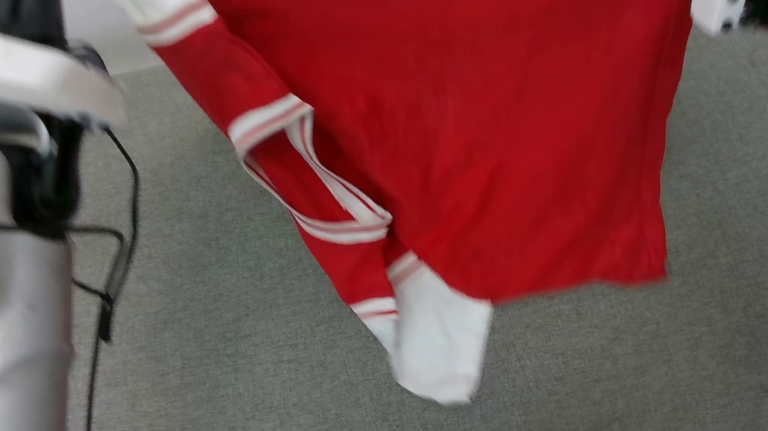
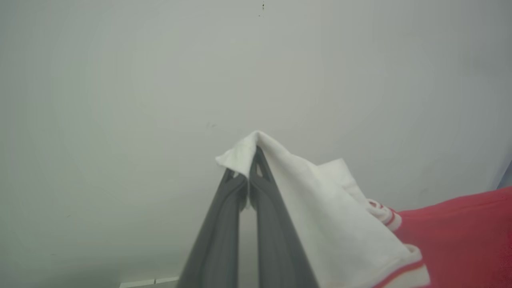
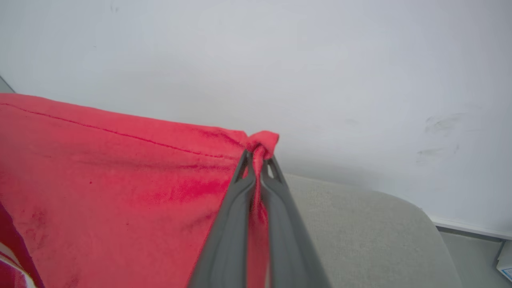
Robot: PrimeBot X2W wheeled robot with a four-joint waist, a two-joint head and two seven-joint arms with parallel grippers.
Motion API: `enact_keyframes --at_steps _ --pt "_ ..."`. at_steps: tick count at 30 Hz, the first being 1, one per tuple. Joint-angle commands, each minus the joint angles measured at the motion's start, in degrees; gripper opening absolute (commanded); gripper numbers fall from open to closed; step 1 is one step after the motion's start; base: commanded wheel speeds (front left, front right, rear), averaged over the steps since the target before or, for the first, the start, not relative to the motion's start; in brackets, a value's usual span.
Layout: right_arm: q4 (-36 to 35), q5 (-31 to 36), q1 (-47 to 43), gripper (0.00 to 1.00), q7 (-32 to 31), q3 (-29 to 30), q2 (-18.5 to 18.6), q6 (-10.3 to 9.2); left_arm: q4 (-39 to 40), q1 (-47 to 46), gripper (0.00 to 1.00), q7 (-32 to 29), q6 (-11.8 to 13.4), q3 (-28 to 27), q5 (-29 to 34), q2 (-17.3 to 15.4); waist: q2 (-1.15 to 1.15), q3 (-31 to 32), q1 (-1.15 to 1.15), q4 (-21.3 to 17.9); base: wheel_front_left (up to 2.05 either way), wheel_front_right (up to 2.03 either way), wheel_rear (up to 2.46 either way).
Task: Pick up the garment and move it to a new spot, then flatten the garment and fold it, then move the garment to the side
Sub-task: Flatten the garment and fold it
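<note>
You hold the garment (image 1: 490,122) up, spread between both arms.
Your left gripper (image 2: 246,168) is clenched on a white sleeve end, and your right gripper (image 3: 259,158) is clenched on a red corner. The red body hangs over the grey surface (image 1: 225,352), with a white cuff lowest.

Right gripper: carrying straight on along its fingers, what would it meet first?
Past the garment corner pinched in the right gripper, the line runs to the pale wall; nothing shows between, though depth is unclear.
</note>
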State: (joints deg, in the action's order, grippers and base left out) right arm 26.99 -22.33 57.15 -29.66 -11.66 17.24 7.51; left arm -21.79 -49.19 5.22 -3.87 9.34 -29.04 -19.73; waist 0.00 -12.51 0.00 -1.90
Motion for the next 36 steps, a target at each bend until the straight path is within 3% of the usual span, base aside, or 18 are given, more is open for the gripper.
enact_keyframes --at_steps 1,9,19,28,36 --pt "0.3 1.21 4.3 0.0 1.92 1.2 -0.67 -0.04 -2.62 -5.84 0.0 -0.13 0.0 -0.29 0.73 -1.0 0.0 -2.58 0.0 -0.64 0.0 0.0 0.0" --pt "2.3 5.79 19.38 0.0 9.55 6.34 -1.53 -0.05 -11.94 -27.52 0.0 0.67 -0.49 -0.25 3.51 -3.74 0.0 -10.11 0.0 -1.33 0.0 0.0 0.0" --pt "4.64 7.77 36.81 0.0 11.72 8.52 -1.44 -0.06 -16.38 -47.88 0.0 -0.81 -1.78 1.3 5.73 -7.48 0.0 -22.88 0.0 -1.54 0.0 0.0 0.0" --pt "11.75 7.42 41.08 0.0 15.94 7.26 -2.46 -0.06 -21.09 -50.73 0.0 0.42 -2.48 2.29 4.75 -7.08 0.0 -28.28 0.0 -1.41 0.0 0.0 0.0" --pt "20.58 4.18 37.12 0.0 19.17 2.73 -1.79 -0.07 -28.3 -44.47 0.0 1.7 -3.32 0.89 -1.07 -5.54 0.0 -27.42 0.0 -0.5 0.0 0.0 0.0"
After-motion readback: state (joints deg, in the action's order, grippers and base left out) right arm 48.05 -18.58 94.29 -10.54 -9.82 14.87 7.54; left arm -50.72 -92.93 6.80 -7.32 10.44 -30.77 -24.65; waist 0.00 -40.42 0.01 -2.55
